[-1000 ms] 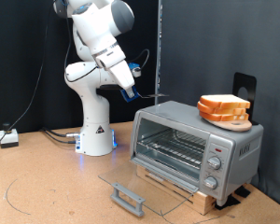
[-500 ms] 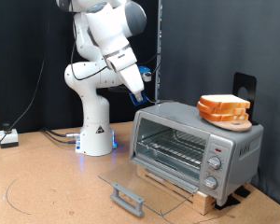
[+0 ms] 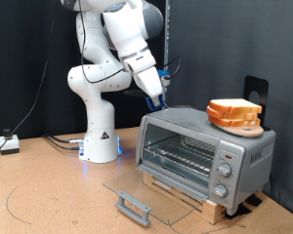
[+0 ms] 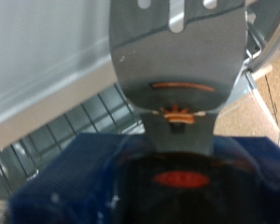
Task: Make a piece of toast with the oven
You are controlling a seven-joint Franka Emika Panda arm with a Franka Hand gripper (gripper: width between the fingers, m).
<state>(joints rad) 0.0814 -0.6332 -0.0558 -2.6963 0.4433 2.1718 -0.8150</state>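
The oven (image 3: pixel 205 154) sits at about four o'clock in the exterior view, raised on a low wooden base, with its glass door (image 3: pixel 146 191) dropped fully open and lying flat toward seven o'clock from the box. I see the grey bar handle (image 3: pixel 133 207) at the door's outer edge and the wire rack (image 3: pixel 181 152) bare inside the cavity. Two knobs (image 3: pixel 225 175) run down the panel on the oven's right. On the oven's roof, toward three o'clock, rests a pile of bread slices (image 3: pixel 234 114) with orange-brown crust; I cannot pick out a single piece of toast from that pile. My gripper (image 3: pixel 158 99) hangs in the air at roughly one o'clock from centre, above the oven's top left corner and holding a spatula. It is too small here for me to tell how wide the fingers stand.

In the wrist view, a flat grey metal blade (image 4: pixel 177 65) on a dark blue mount (image 4: pixel 168 182) fills most of the picture. Behind it I see the rack wires (image 4: pixel 79 126) and the oven's pale metal edge (image 4: pixel 47 65). No bread lies on the blade.
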